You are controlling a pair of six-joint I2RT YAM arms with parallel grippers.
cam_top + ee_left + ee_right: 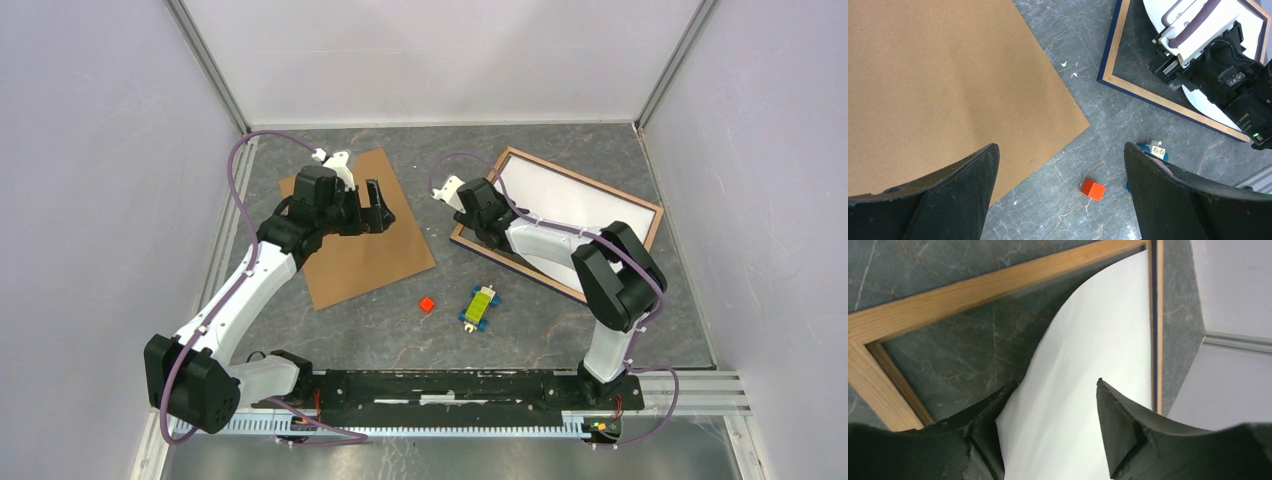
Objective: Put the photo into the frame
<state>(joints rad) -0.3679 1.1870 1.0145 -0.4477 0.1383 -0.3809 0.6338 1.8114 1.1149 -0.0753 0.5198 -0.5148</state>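
The frame (590, 181) lies flat at the right, wood side up. The photo (580, 205) lies in it and shows only a plain white face. In the right wrist view the photo (1098, 340) curls up from the frame (973, 290), and grey table shows through the uncovered left part of the opening. My right gripper (468, 208) hangs over the frame's near-left corner. Its fingers stand apart with the white sheet running between them (1056, 381). My left gripper (383, 215) is wide open above the brown backing board's right corner and holds nothing (1061, 146).
The brown backing board (360, 235) lies flat left of centre. A small red cube (427, 304) and a yellow-green and blue block toy (479, 305) sit on the grey table between the board and the frame. Walls close in on the sides and back.
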